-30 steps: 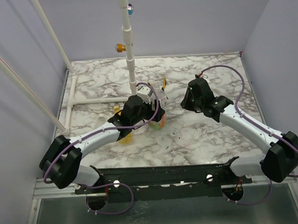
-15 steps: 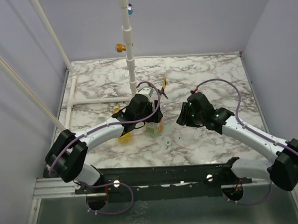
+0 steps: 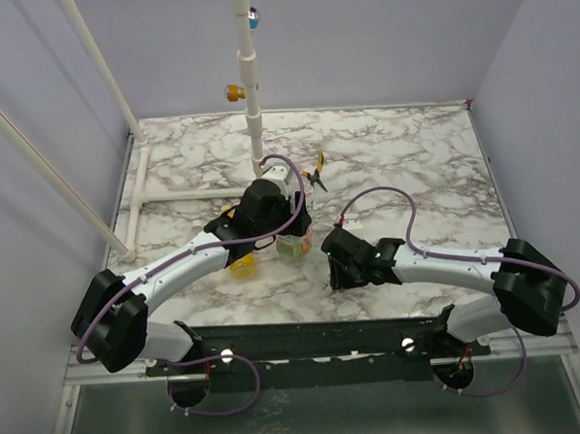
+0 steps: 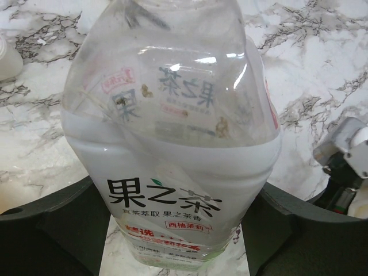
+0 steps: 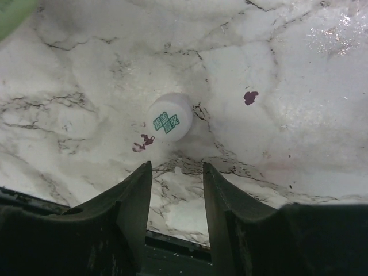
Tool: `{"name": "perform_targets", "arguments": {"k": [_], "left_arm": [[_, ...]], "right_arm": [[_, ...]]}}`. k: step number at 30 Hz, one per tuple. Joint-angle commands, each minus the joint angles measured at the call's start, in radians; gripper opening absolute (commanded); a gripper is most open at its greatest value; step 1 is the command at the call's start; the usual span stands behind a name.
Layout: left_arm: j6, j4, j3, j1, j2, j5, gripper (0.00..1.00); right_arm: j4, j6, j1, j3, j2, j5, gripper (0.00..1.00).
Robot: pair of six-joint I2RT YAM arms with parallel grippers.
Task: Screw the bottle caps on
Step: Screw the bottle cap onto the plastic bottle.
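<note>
1. The right pincer [image 5: 175, 168] hangs low over the marble worktop [image 3: 413, 152]. Its jaws are parted and nothing is between them.
2. The whitish cap [image 5: 169, 118] sits on the worktop just beyond the fingertips, touching neither. In the right wrist view it lies slightly left of the gap's centre line. The coming move turns on that offset: I judge the pincer must go forward and a touch left before it closes.
3. The cap rests flat with its axis upright and its closed top facing up. Being round, it offers the jaws no preferred side.
4. It is small, smooth and pale, with a green printed mark on top. It is probably light enough to skid if one finger touches it first.
5. The right arm is clearly the nearer one. In the top view its pincer hides the cap.
6. The left pincer [image 4: 172, 236] is clamped on the clear bottle [image 4: 172, 115], gripping its labelled body. The bottle is near the worktop's middle, just left of the right pincer.
7. The bottle is transparent with a white-and-green label. Its mouth is out of sight, so I cannot tell whether it is capped.
</note>
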Motion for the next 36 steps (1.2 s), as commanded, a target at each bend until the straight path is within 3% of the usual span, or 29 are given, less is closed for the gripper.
{"name": "perform_targets", "arguments": {"k": [1,12,20,24,28,36], "left_arm": [[0.032,-0.033,0.047,0.005,-0.021,-0.008,0.10],[0.047,-0.040,0.042,0.007,-0.043,-0.004,0.11],[0.068,-0.052,0.037,0.011,-0.059,-0.008,0.11],[0.088,-0.054,0.035,0.013,-0.066,0.006,0.11],[0.130,-0.053,0.027,0.013,-0.082,0.037,0.11],[0.323,0.008,-0.054,0.012,-0.188,0.190,0.10]], "right_arm": [[-0.041,0.062,0.028,0.060,0.080,0.142,0.46],[-0.025,0.032,0.063,0.153,0.227,0.194,0.51],[-0.084,0.090,0.078,0.156,0.266,0.228,0.44],[-0.088,0.091,0.077,0.155,0.248,0.249,0.39],[-0.092,0.056,0.077,0.175,0.213,0.249,0.27],[-0.252,-0.057,-0.008,0.306,-0.048,0.190,0.26]]}}
